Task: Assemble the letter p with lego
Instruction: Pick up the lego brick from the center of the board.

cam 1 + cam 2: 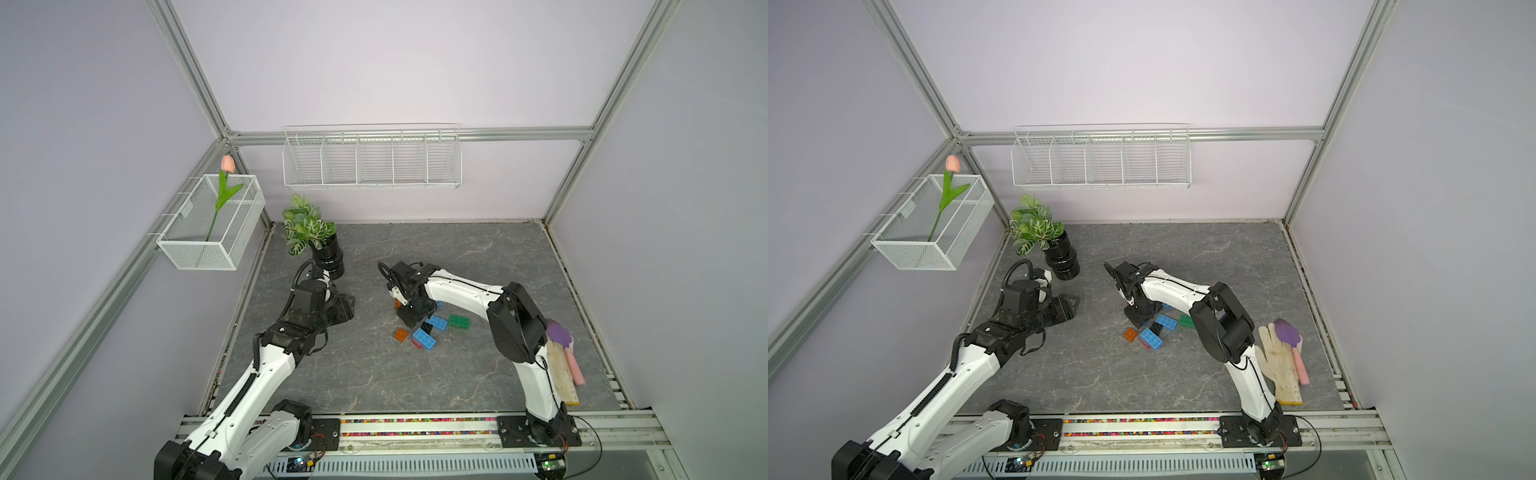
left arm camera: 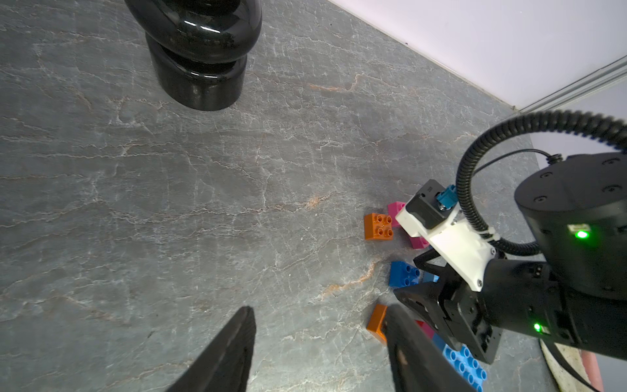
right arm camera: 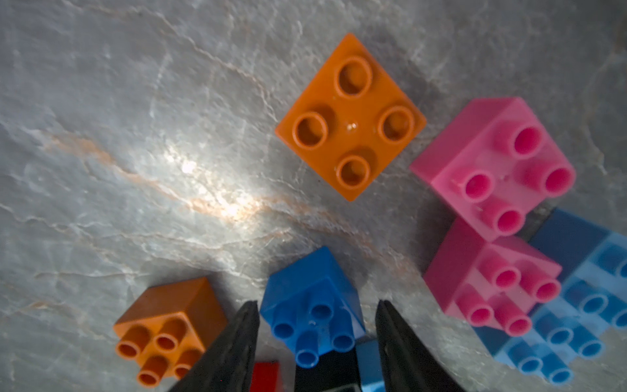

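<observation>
The lego lies in a loose cluster mid-table. In the right wrist view I see two orange squares (image 3: 351,117) (image 3: 166,325), two pink squares (image 3: 493,166) (image 3: 492,281), a light blue oblong (image 3: 576,322), and bits of red (image 3: 266,375) and black (image 3: 322,373). My right gripper (image 3: 315,303) (image 1: 409,318) stands open astride a blue square brick (image 3: 305,298), with a gap on each side. A green oblong (image 1: 459,321) lies to the right of the cluster. My left gripper (image 2: 319,309) (image 1: 347,309) hovers open and empty to the left of the cluster.
A black pot (image 1: 328,257) with a leafy plant stands at the back left, just behind the left arm. A glove (image 1: 1279,365) and a purple spatula (image 1: 1287,332) lie at the right edge. Wire baskets (image 1: 372,160) hang on the walls.
</observation>
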`<action>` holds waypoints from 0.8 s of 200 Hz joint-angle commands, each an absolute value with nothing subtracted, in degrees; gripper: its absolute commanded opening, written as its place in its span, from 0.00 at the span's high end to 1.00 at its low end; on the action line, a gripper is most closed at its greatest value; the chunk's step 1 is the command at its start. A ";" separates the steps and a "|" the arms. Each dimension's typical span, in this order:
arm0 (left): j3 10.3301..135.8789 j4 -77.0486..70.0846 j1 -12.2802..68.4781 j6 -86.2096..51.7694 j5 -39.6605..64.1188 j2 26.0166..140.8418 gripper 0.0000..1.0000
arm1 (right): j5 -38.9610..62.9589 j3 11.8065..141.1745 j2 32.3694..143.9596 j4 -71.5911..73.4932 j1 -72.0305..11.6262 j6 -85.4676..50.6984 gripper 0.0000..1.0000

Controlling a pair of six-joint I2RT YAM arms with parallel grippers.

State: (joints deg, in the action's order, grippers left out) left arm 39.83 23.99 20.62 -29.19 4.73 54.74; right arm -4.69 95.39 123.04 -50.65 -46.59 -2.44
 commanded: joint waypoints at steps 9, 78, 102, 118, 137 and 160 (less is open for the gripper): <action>40.69 24.55 20.46 -28.12 3.87 54.85 0.36 | -4.74 95.16 124.18 -52.61 -46.40 -0.62 0.46; 40.87 24.61 20.41 -28.08 3.74 55.50 0.36 | -4.75 96.06 125.37 -52.12 -46.41 -0.35 0.56; 40.83 24.71 20.39 -27.95 3.60 55.46 0.36 | -4.90 96.25 125.74 -51.65 -46.49 -0.61 0.61; 40.82 24.86 20.40 -27.95 3.52 55.41 0.36 | -4.83 96.06 125.68 -51.16 -46.51 -1.04 0.65; 40.80 24.83 20.44 -27.95 3.49 55.38 0.36 | -4.76 96.06 125.36 -50.73 -46.58 -1.61 0.66; 40.83 24.87 20.46 -27.88 3.51 55.45 0.36 | -4.14 96.67 125.33 -51.06 -46.57 -2.00 0.62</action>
